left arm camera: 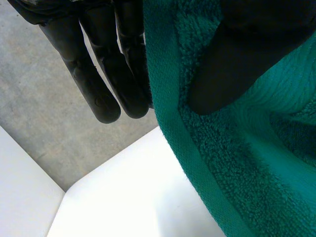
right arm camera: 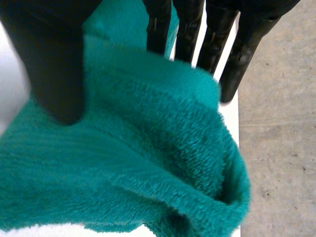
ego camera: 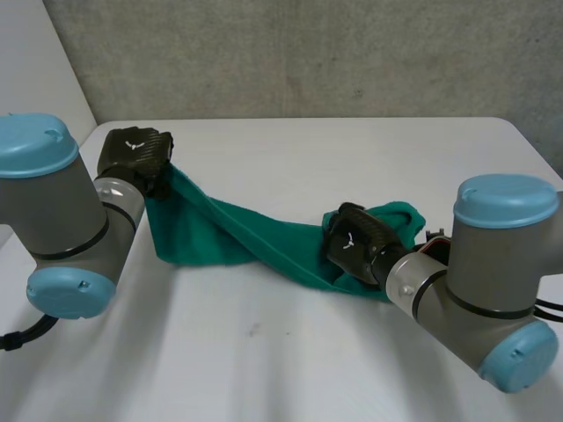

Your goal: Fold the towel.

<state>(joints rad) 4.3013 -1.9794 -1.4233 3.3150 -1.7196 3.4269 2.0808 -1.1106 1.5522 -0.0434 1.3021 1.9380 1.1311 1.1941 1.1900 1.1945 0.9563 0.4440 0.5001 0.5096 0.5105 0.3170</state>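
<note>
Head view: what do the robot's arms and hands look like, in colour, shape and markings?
The left arm and right arm are thick grey cylinders with rounded light-blue caps. The left hand and right hand are glossy black, each with a small white Y-shaped mark on its back. In the wrist views the fingers are black with rounded tips.

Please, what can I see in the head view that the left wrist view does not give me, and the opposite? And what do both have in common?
Head view: the right hand holding one end of the green towel, which stretches across to the left hand.
Left wrist view: the towel's flat hem band up close, the left hand's thumb on the cloth's face, and its straight fingers at the hemmed edge.
Both: the left hand, the green towel and the white table.
</note>
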